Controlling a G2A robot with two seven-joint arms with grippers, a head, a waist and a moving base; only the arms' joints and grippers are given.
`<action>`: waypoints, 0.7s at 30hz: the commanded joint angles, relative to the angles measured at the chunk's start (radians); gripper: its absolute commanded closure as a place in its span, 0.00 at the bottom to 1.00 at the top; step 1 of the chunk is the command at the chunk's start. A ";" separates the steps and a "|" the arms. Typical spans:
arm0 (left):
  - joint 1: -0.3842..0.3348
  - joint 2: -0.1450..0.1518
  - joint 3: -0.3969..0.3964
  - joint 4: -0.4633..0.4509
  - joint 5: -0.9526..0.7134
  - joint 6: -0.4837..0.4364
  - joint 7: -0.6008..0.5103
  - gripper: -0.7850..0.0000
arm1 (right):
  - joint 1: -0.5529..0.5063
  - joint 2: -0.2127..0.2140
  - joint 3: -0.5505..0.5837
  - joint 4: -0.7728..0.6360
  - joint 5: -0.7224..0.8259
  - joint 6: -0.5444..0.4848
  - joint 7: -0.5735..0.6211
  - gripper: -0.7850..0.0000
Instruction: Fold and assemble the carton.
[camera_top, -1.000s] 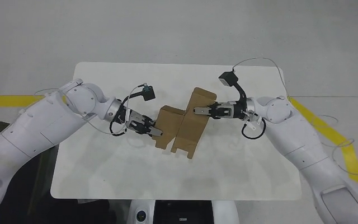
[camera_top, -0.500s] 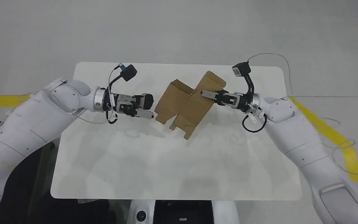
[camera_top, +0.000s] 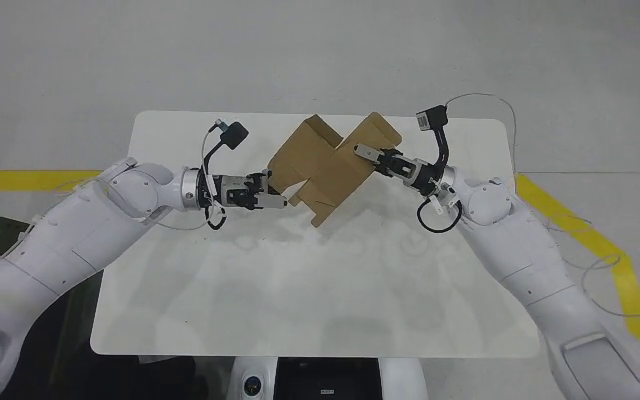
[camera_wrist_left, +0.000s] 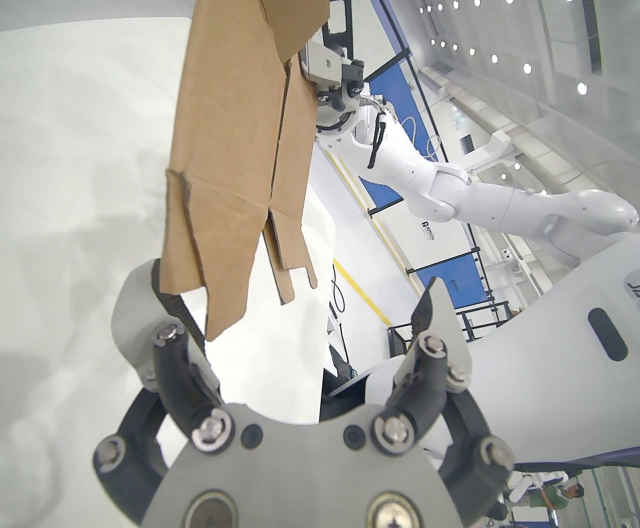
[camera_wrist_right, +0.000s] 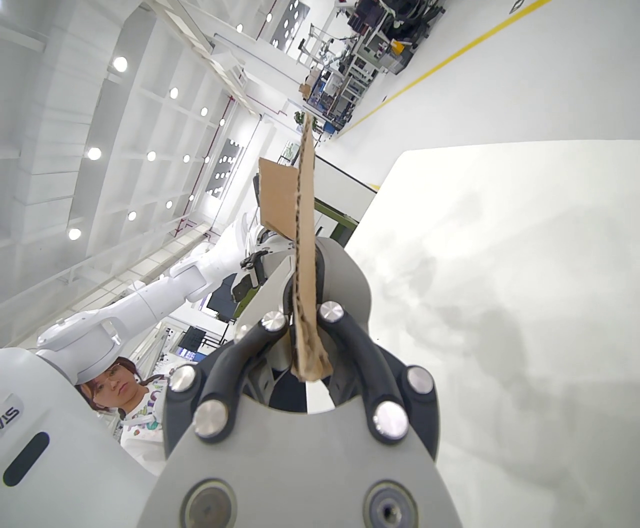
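Note:
A brown cardboard carton, partly unfolded with loose flaps, hangs above the back middle of the white table. My right gripper is shut on its upper right edge; in the right wrist view the cardboard sheet stands edge-on between the closed fingers. My left gripper is open at the carton's lower left side. In the left wrist view a hanging flap of the carton ends beside one finger, while the other finger stands well apart from it.
The table's front half is bare white surface with free room. A yellow floor line runs past the table's right side. The right arm shows behind the carton in the left wrist view.
The right gripper has lifted the carton and turned it toward the table's back. The left gripper let go of the lower flap, pulled away left, and has now come back beside it, open.

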 joint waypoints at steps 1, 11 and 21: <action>0.014 0.000 -0.011 -0.003 -0.018 0.004 -0.002 0.00 | -0.004 -0.002 0.006 -0.001 -0.012 0.003 -0.016 1.00; 0.067 0.008 -0.087 -0.018 -0.083 0.027 -0.050 0.00 | -0.030 -0.006 0.040 -0.015 -0.090 0.032 -0.056 1.00; 0.105 0.009 -0.164 -0.054 -0.113 0.049 -0.091 0.00 | -0.047 -0.014 0.062 -0.032 -0.117 0.048 -0.053 1.00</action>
